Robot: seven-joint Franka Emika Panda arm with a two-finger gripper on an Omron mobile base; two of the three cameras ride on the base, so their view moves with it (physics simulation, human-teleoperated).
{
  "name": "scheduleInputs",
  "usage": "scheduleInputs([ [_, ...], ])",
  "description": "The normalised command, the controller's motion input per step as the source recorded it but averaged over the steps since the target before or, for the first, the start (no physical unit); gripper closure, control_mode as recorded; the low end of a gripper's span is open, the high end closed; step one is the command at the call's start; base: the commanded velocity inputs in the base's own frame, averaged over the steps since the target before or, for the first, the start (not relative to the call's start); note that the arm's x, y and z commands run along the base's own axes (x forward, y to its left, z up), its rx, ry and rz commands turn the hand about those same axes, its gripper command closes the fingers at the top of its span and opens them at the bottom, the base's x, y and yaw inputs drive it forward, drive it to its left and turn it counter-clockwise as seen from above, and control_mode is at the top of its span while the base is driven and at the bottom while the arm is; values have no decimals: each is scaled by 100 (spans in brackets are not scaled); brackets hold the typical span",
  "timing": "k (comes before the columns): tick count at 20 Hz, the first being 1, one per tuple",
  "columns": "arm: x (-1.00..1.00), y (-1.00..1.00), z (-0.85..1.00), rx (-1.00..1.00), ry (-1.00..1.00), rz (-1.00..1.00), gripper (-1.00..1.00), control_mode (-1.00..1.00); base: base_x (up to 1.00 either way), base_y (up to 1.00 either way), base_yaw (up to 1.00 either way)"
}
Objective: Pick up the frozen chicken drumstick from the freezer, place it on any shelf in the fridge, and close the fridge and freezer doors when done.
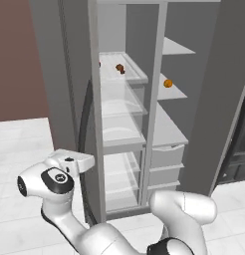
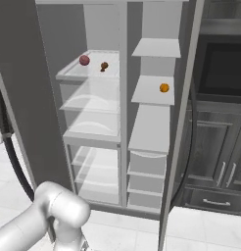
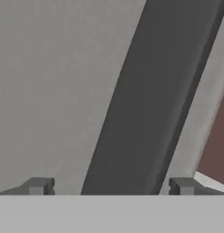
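The frozen chicken drumstick lies on the top clear shelf of the fridge, near a dark-red ball. The freezer stands to the right, with a small orange thing on a grey shelf. Both doors stand open: the fridge door on the left, the freezer door on the right. My gripper is open. Its fingertips straddle the fridge door's dark handle, close to the panel, holding nothing.
A brown wall lies behind the fridge door on the left. Dark cabinets with drawers and a dark oven front stand right of the freezer door. White tiled floor spreads below.
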Motion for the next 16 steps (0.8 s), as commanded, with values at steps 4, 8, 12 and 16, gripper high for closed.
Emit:
scheduleInputs([
  [4, 0, -100, 0, 0, -4, 0, -100, -100, 0, 0, 0],
  [8, 11, -100, 3, 0, -3, -1, -100, -100, 0, 0, 0],
  [12, 26, -89, 2, 0, 0, -6, -100, -100, 0, 0, 0],
  [16, 42, -87, 0, 0, -1, -8, -100, -100, 0, 0, 0],
])
